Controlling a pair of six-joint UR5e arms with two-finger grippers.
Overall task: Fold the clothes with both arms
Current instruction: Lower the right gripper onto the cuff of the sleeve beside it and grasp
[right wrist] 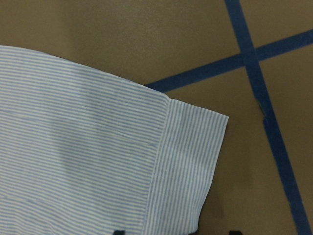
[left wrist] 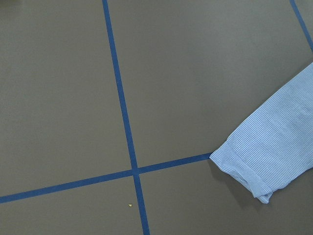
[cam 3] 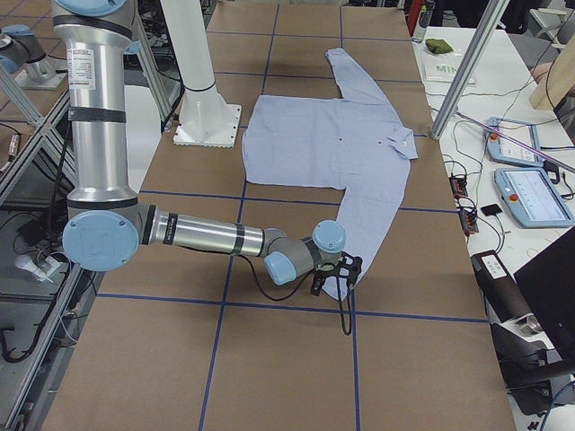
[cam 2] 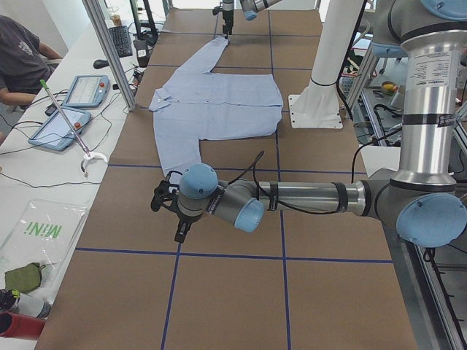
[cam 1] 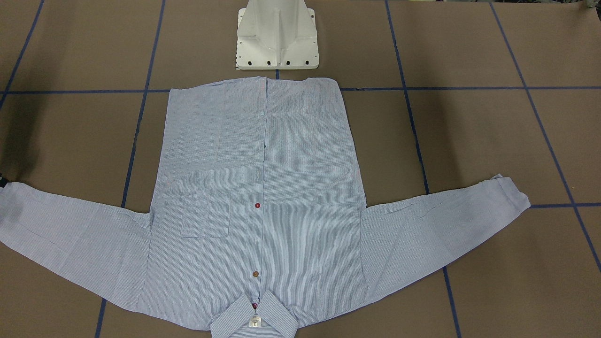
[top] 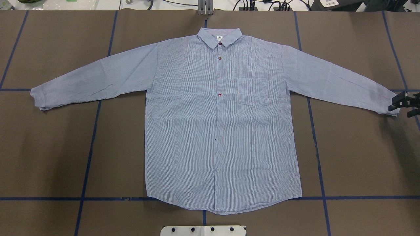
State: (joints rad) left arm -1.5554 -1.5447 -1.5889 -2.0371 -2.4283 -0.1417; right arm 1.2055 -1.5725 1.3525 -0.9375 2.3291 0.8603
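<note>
The light blue striped shirt (top: 216,124) lies flat and face up on the brown table, buttoned, with both sleeves spread out and the collar (top: 219,36) at the far side. My right gripper (top: 399,105) hovers low at the right sleeve's cuff (right wrist: 188,171), open; its two black fingertips (right wrist: 117,232) stand apart, with the cuff's edge between them. My left gripper (cam 2: 166,208) hangs just beyond the left sleeve's cuff (left wrist: 249,161), off the cloth. It shows only in the exterior left view, and it is open.
The white pedestal base (cam 1: 277,37) stands at the shirt's hem. Blue tape lines (top: 92,137) grid the table. Beyond the far edge are tablets (cam 2: 62,127), cables and a seated person (cam 2: 22,58).
</note>
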